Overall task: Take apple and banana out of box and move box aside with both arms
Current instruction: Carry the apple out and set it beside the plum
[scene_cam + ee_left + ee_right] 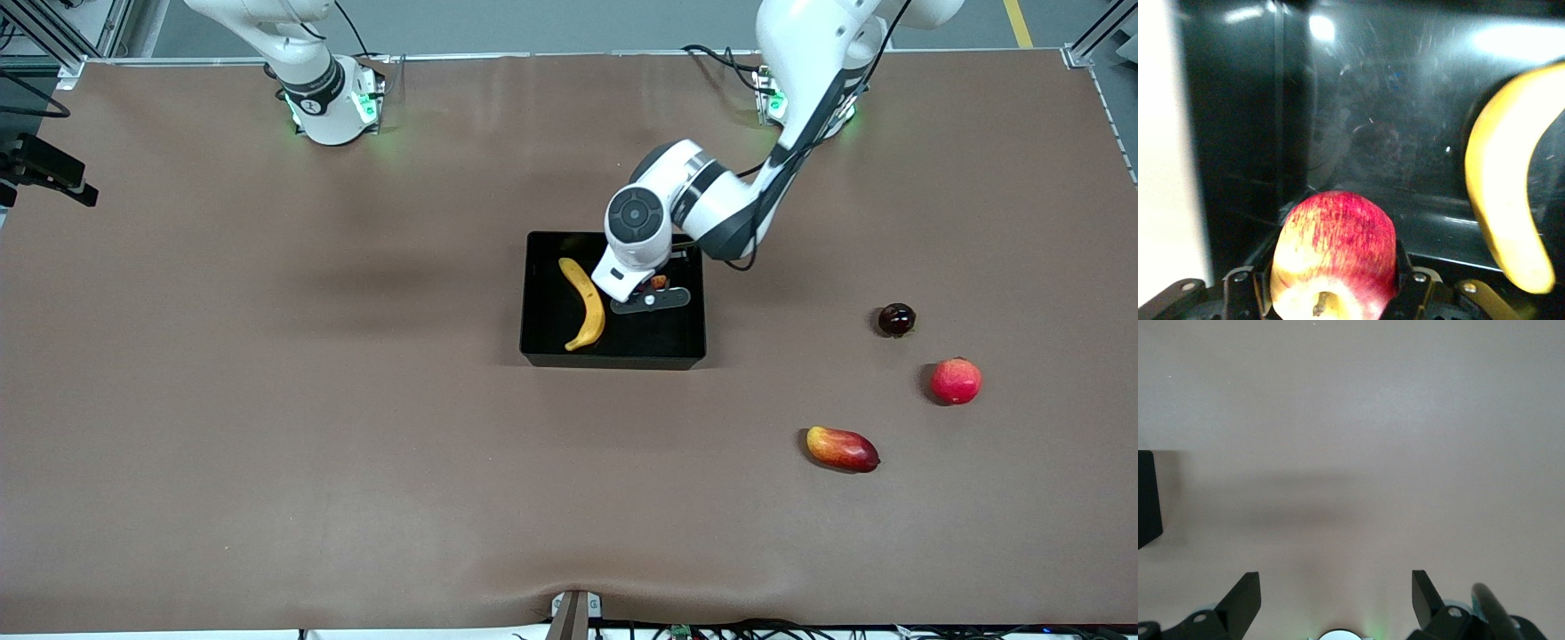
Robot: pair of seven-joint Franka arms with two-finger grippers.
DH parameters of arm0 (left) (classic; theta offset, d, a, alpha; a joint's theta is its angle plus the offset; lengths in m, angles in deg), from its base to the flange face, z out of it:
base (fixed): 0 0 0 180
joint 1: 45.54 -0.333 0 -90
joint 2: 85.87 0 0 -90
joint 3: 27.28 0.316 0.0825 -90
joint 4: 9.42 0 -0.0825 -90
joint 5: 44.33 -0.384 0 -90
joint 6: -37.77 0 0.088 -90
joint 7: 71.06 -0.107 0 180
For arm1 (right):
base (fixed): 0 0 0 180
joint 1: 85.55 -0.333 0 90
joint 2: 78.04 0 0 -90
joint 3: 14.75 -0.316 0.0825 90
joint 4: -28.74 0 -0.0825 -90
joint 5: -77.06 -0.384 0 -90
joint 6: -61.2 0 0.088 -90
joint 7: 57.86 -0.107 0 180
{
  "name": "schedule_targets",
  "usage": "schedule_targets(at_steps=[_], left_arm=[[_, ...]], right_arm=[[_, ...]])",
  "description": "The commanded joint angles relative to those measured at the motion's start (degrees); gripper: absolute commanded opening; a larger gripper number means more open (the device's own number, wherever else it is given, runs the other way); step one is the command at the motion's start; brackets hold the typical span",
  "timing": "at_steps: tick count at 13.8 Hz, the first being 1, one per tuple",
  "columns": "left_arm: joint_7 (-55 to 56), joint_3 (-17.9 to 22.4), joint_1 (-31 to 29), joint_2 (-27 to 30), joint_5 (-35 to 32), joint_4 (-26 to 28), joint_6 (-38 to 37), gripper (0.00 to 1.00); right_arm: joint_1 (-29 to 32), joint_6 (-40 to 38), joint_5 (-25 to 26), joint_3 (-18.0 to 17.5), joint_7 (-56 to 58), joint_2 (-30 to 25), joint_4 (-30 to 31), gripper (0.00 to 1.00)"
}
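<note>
The black box (613, 360) stands mid-table. The yellow banana (587, 307) lies in it, toward the right arm's end. My left gripper (653, 289) reaches down into the box beside the banana. In the left wrist view my left gripper (1335, 283) has its fingers against both sides of the red and yellow apple (1335, 247), stem toward the camera. The banana (1501, 193) and the box's glossy wall (1238, 133) show around it. Only a sliver of the apple (659, 282) shows in the front view. My right gripper (1336, 593) hangs open over bare table, holding nothing.
Toward the left arm's end of the table lie a small dark fruit (896, 319), a round red fruit (956, 380) and, nearest the front camera, an oblong red-yellow mango (842, 449). A black corner of the box (1148, 497) shows in the right wrist view.
</note>
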Motion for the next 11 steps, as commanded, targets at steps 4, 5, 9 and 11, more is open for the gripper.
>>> schedule_targets(at_steps=[4,5,9,11], left_arm=[[-8.5,-0.3,-11.7,8.3,-1.1,-9.0,-13.6,0.0],[-11.6,-0.3,-14.4,9.2,-1.1,-8.5,-13.8,0.0],[-16.1,-0.3,-25.0,9.6,-1.3,-4.0,-11.0,0.0],[-17.1,-0.2,-29.3,8.0,-2.2,-1.6,-6.0,0.0]], right_arm=[[1.2,-0.1,-0.4,-0.8,-0.3,-0.1,-0.1,1.0],[1.3,0.0,-0.4,-0.8,-0.2,-0.1,-0.1,1.0],[1.3,0.0,-0.4,-0.8,-0.3,-0.1,-0.1,1.0],[1.3,0.0,-0.4,-0.8,-0.3,-0.1,-0.1,1.0]])
